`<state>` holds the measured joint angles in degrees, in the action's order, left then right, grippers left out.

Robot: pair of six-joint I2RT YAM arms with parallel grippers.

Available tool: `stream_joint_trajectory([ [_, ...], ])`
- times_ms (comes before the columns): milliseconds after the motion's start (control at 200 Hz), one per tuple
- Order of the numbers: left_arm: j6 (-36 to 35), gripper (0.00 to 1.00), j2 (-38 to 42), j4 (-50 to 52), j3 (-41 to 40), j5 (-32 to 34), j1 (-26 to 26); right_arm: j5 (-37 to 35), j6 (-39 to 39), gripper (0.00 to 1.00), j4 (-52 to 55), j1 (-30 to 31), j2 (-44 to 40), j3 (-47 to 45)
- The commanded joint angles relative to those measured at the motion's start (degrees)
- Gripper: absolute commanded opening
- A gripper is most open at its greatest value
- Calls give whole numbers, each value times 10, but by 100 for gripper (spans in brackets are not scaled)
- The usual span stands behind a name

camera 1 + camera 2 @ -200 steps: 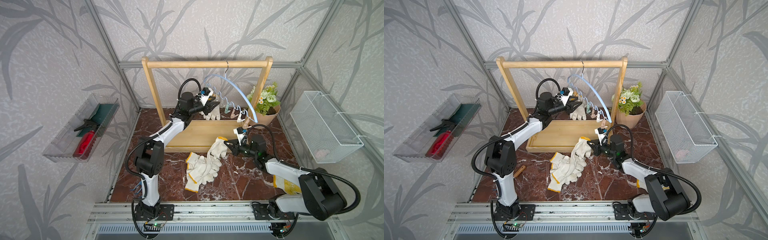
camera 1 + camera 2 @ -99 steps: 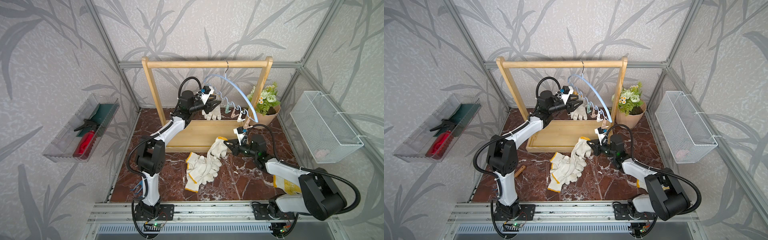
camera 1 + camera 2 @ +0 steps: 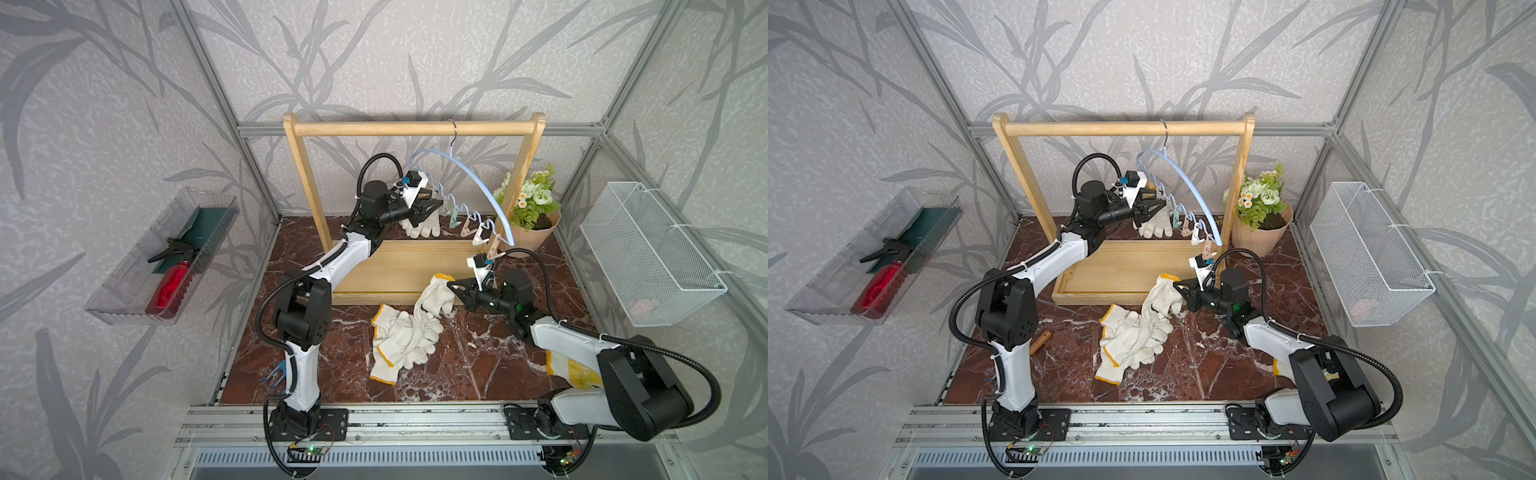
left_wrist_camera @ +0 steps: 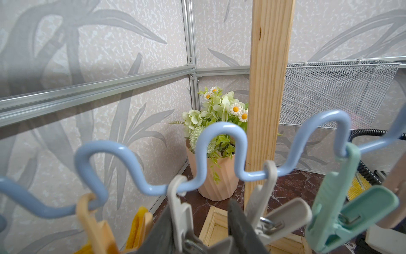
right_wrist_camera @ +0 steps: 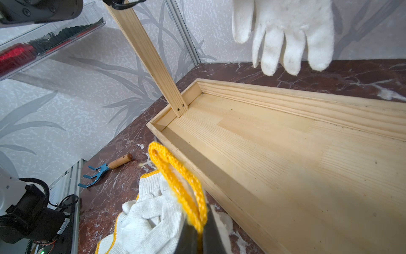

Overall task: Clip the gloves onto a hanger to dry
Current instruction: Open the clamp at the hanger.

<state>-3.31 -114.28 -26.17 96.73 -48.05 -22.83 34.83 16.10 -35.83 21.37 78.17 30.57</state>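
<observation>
Nearest to the robot's base, the pile of gloves (image 3: 401, 340) lay on the marble floor (image 3: 478, 365), in front of the wooden rack (image 3: 399, 266). Just beyond the pile, the right gripper (image 3: 451, 286) was clamped on the yellow cuff (image 5: 178, 182) of the raised glove (image 3: 434, 297). The fingers of this glove hung down and touched the pile.

Further back and higher, the left gripper (image 3: 437, 203) was at the hanger (image 3: 469, 178). Its jaws stood apart on both sides of a white clip (image 4: 180, 211). Whether they already pressed this clip, I could not tell. Just below it the hung glove (image 3: 422, 226) dangled with its fingers down, so I judged that one glove was already clipped.

The step in hand seemed to be the next glove. The left arm prepared a clip while the right one held the cuff ready. The next move probably called for squeezing the clip open and bringing the cuff up, edge first, into its mouth. The right gripper should let go only after the clip has closed on the cuff.
</observation>
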Motion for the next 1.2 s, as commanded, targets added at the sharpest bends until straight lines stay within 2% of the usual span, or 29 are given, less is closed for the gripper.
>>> stream_joint_trajectory([
  [0,4,37,14,-25,8,-13,0,11,2,0,-25,-3,-5,-4],
  [305,5,35,26,-19,-2,-27,0,15,5,0,-31,-3,-4,-4],
  [765,6,40,45,-23,-21,-35,3,21,7,0,-33,-3,-5,-4],
  [960,8,33,48,-21,-20,-41,5,21,8,0,-34,-3,-6,-4],
  [1195,14,13,48,-20,-22,-42,5,18,5,0,-31,-3,0,4],
])
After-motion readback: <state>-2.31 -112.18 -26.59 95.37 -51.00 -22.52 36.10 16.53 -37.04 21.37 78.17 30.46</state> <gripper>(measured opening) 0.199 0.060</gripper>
